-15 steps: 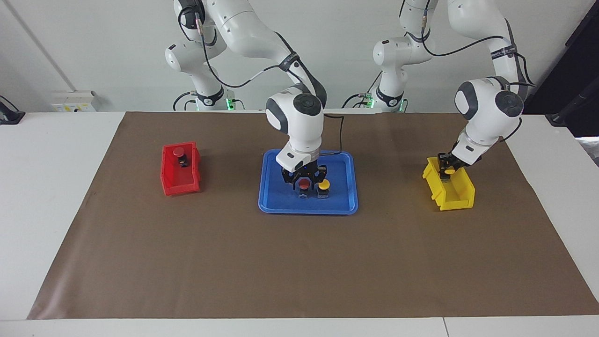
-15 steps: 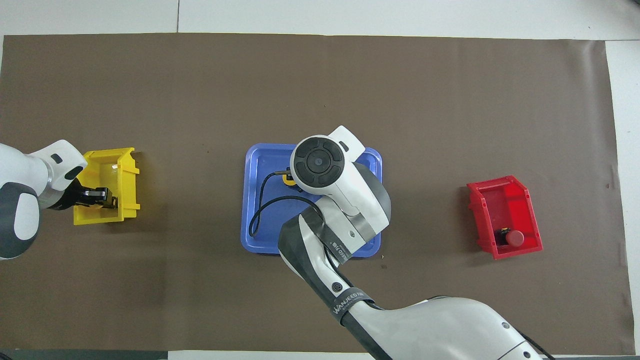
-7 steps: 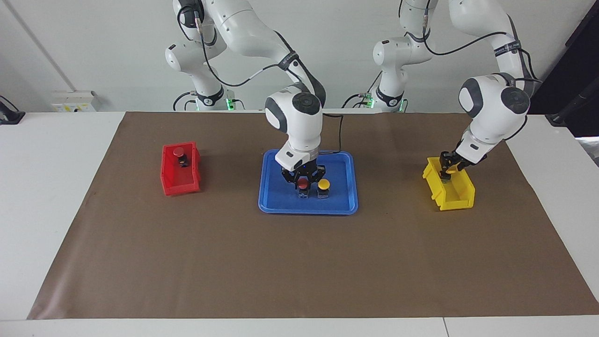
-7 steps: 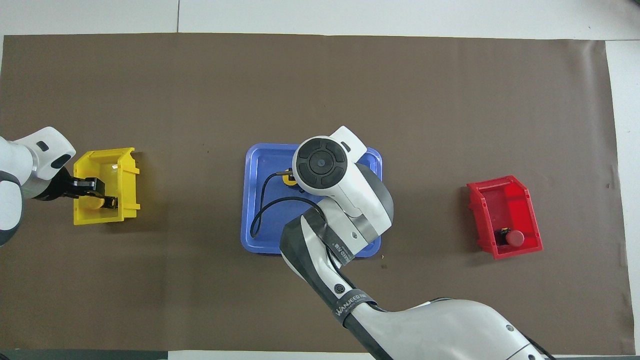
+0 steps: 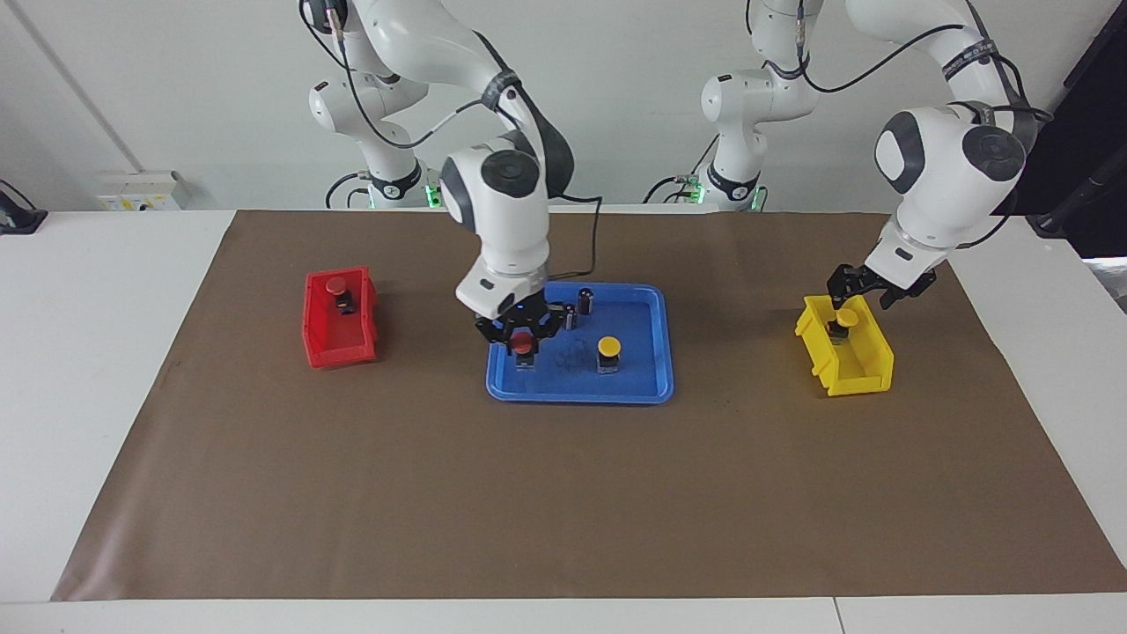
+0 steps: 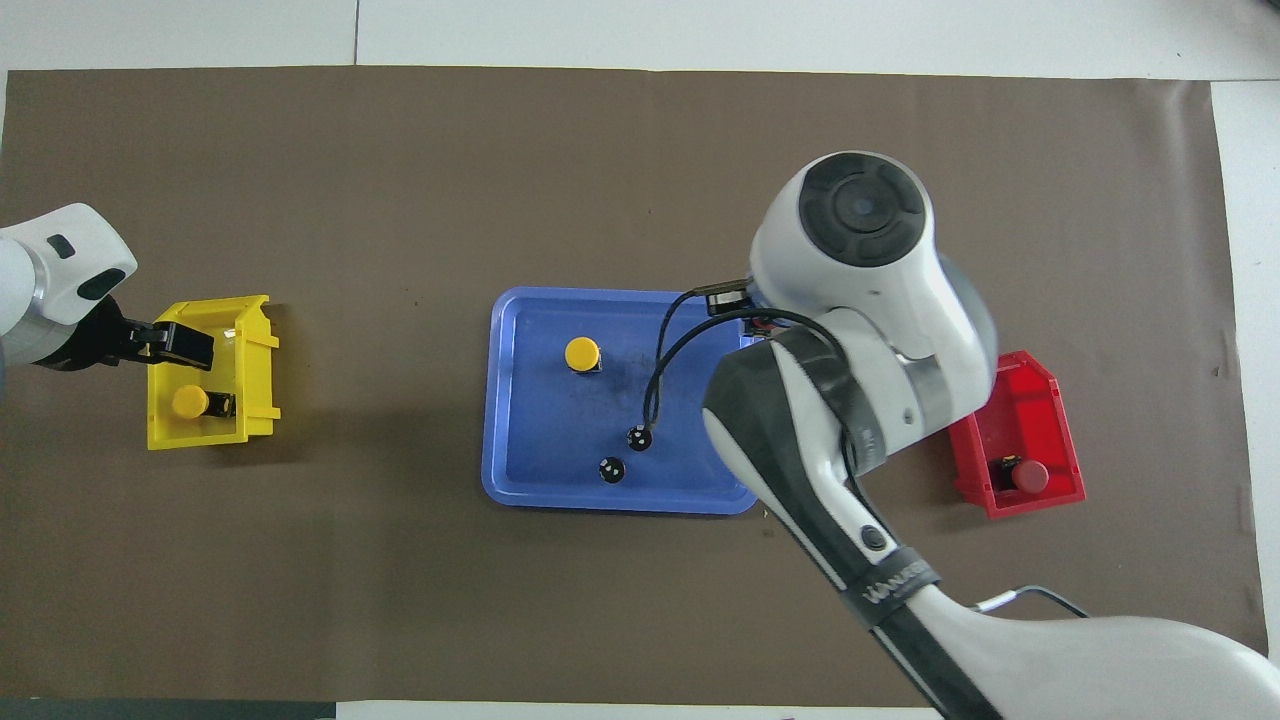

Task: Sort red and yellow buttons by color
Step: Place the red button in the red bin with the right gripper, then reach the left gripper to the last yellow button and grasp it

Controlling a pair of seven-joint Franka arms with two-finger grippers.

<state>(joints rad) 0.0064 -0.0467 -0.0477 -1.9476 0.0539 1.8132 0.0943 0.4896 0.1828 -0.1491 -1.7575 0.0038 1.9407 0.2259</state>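
Note:
My right gripper [image 5: 523, 340] is shut on a red button [image 5: 524, 345] and holds it just above the blue tray [image 5: 581, 393] at the edge toward the right arm's end; the arm hides it in the overhead view. A yellow button [image 5: 607, 347] [image 6: 582, 353] stands in the tray. Another red button [image 5: 335, 285] [image 6: 1028, 476] lies in the red bin [image 5: 339, 348] [image 6: 1010, 400]. The other yellow button [image 5: 844, 320] [image 6: 190, 401] lies in the yellow bin [image 5: 858, 374] [image 6: 255, 350]. My left gripper [image 5: 868, 289] [image 6: 182, 344] is open and empty just above that bin.
Two dark upright cylinders with white-flecked black tops [image 5: 585, 299] [image 6: 638, 437] [image 6: 611, 469] stand in the tray, nearer to the robots than the yellow button. A brown mat [image 5: 563, 493] covers the table. My right arm's cable hangs over the tray.
My right gripper lifted the red button and carried it toward the right arm's end of the tray, uncovering the cylinders. My left gripper opened, left the yellow button in the yellow bin, and rose.

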